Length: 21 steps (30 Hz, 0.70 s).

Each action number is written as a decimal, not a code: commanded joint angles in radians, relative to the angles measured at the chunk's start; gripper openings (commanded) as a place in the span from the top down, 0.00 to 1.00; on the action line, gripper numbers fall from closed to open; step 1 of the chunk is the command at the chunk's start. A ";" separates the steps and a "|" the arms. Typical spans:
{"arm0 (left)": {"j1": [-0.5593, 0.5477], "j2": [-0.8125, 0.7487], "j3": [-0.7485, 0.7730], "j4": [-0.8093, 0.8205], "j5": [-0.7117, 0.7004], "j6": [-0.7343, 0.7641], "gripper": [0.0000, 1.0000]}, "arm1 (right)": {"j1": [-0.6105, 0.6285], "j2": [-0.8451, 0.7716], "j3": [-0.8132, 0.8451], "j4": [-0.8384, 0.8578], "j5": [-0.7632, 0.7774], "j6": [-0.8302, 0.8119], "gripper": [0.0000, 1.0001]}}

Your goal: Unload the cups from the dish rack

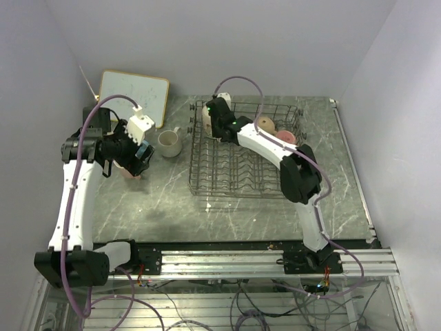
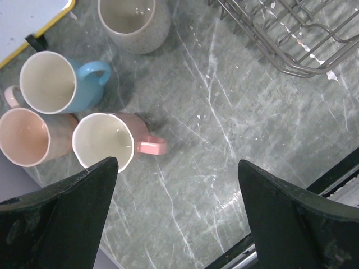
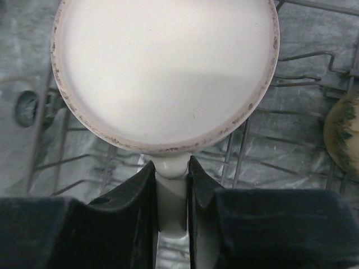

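The dark wire dish rack stands mid-table; its corner shows in the left wrist view. My right gripper is shut on the handle of a cream-white cup in the rack's far left corner, its base facing the camera. A tan cup and a dark pink-red cup sit in the rack's far right. My left gripper is open and empty above the table, beside a light blue mug, two pale pink mugs and a beige mug.
A framed whiteboard lies at the far left behind the unloaded mugs. The tan cup's edge shows at the right of the right wrist view. The table's near edge rail is well away from the left gripper.
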<state>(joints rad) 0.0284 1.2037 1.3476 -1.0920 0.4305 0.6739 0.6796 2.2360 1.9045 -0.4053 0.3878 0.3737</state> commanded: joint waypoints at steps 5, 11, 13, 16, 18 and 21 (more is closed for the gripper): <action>-0.002 -0.136 -0.102 0.152 0.054 0.044 0.01 | -0.006 -0.278 -0.115 0.122 -0.085 0.129 1.00; -0.002 -0.154 -0.153 0.232 0.084 0.054 0.02 | -0.027 -0.391 -0.186 0.123 -0.256 0.272 1.00; -0.002 -0.167 -0.181 0.274 0.094 0.071 0.01 | -0.036 -0.432 -0.214 0.135 -0.335 0.324 1.00; -0.002 -0.188 -0.207 0.293 0.165 0.150 0.00 | -0.042 -0.492 -0.264 0.159 -0.449 0.400 1.00; -0.002 -0.216 -0.230 0.335 0.205 0.182 0.00 | -0.043 -0.542 -0.329 0.202 -0.542 0.450 1.00; -0.004 -0.275 -0.284 0.420 0.267 0.241 0.00 | -0.043 -0.610 -0.423 0.289 -0.678 0.549 1.00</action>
<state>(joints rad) 0.0284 1.0092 1.1099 -0.8196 0.5629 0.8101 0.6315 1.7592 1.5391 -0.3553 -0.0597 0.7624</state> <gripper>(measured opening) 0.997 0.199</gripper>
